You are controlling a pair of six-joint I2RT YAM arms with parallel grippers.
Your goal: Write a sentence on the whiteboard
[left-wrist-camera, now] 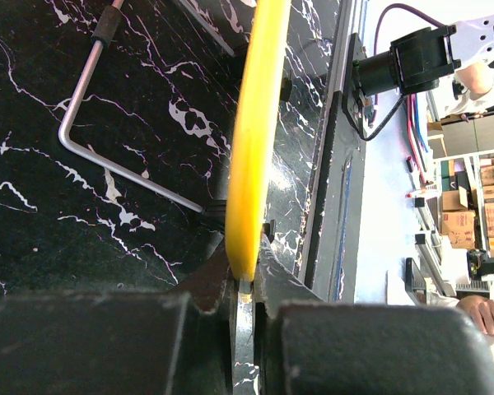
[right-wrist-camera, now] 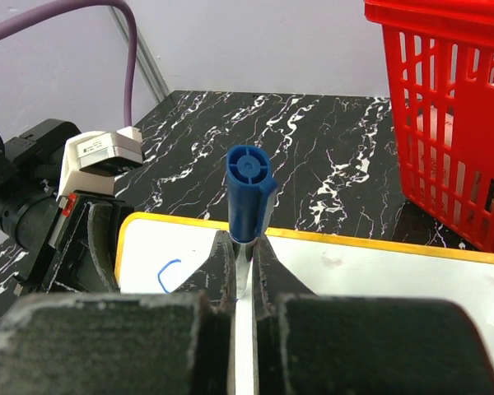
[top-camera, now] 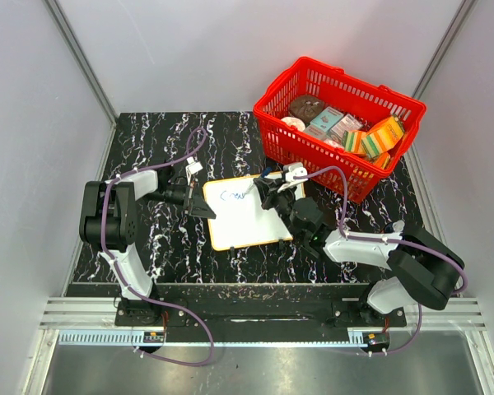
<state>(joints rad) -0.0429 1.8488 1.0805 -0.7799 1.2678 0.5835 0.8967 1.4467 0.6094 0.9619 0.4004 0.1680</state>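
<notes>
The whiteboard (top-camera: 245, 218), white with a yellow rim, stands propped up at a slant on the black marble table. My left gripper (top-camera: 203, 209) is shut on its left edge. In the left wrist view the yellow rim (left-wrist-camera: 252, 140) runs edge-on into the pinched jaws of that gripper (left-wrist-camera: 247, 262). My right gripper (top-camera: 269, 196) hovers over the board's top edge, shut on a blue marker (right-wrist-camera: 249, 191) that stands upright between the jaws of that gripper (right-wrist-camera: 243, 247). A few blue strokes of the sentence (top-camera: 233, 195) sit near the top left corner, and one curl (right-wrist-camera: 169, 274) shows left of the marker.
A red basket (top-camera: 273, 105) holding several boxes and packets stands at the back right, close to the board's far corner; its wall (right-wrist-camera: 445, 107) rises right of the marker. A bent metal rod (left-wrist-camera: 107, 160) lies beside the board. Grey walls close in the table.
</notes>
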